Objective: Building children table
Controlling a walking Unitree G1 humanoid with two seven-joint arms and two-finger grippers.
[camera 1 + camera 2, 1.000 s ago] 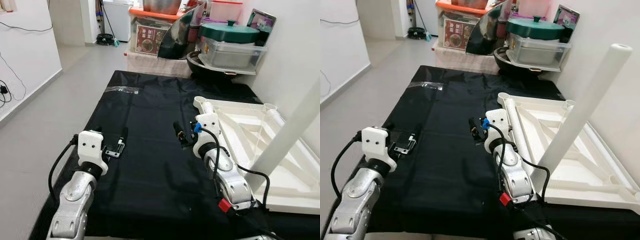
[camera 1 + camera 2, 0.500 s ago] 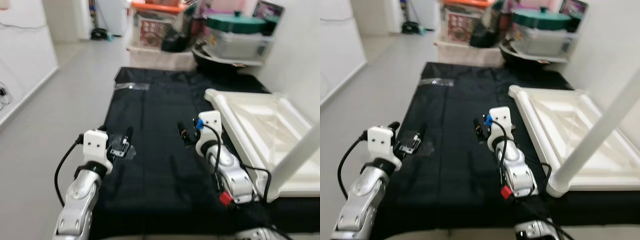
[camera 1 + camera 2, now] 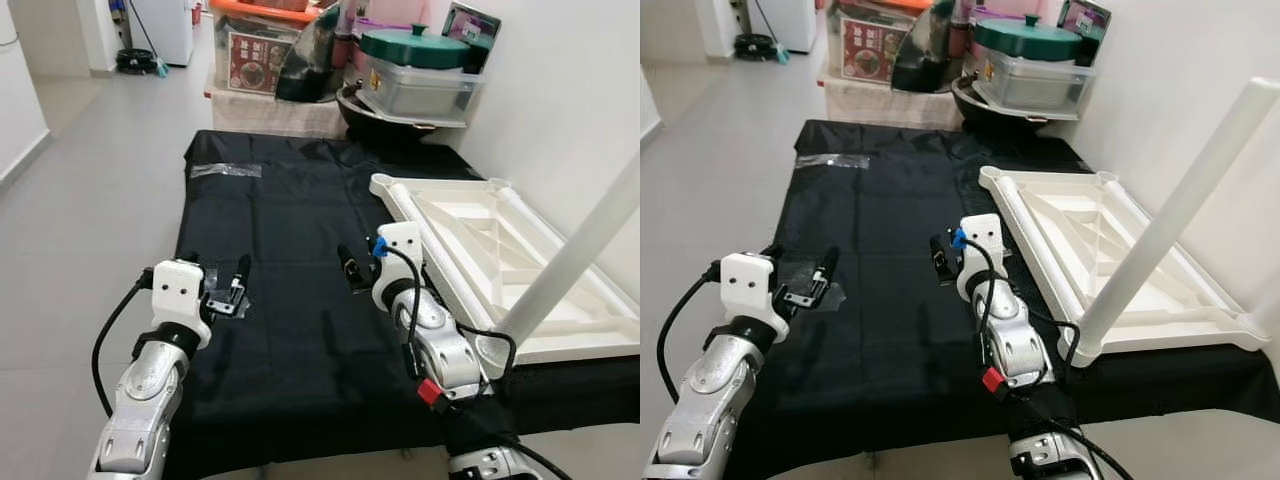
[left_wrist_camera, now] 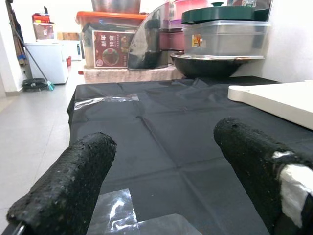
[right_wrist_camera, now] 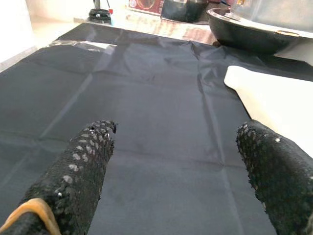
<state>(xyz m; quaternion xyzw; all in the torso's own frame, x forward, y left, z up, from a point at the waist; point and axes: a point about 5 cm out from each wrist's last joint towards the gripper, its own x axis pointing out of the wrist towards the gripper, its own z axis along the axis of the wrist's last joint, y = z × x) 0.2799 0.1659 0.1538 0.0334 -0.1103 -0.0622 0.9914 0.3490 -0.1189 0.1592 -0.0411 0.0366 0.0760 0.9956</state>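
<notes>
A white children's table top (image 3: 470, 235) lies upside down on the right side of a black sheet (image 3: 290, 220). One white leg (image 3: 585, 235) stands up from its near corner. My left gripper (image 3: 216, 266) hovers open low over the sheet's near left part, above a small piece of clear plastic (image 4: 117, 211). Its fingers (image 4: 68, 186) hold nothing. My right gripper (image 3: 355, 262) is open just left of the table top's near edge, with nothing between its fingers (image 5: 83, 166). The table top's white edge (image 5: 271, 100) lies beside it.
Another clear plastic strip (image 3: 225, 170) lies at the sheet's far left. Behind the sheet stand stacked boxes (image 3: 255, 55), a black wok (image 3: 385, 110) and a tub with a green lid (image 3: 420, 70). A white wall runs along the right. Grey floor (image 3: 90, 190) spreads to the left.
The whole picture has shifted, so the camera moved; more of the sheet's near edge and the floor shows. Both grippers keep the same open pose over the sheet.
</notes>
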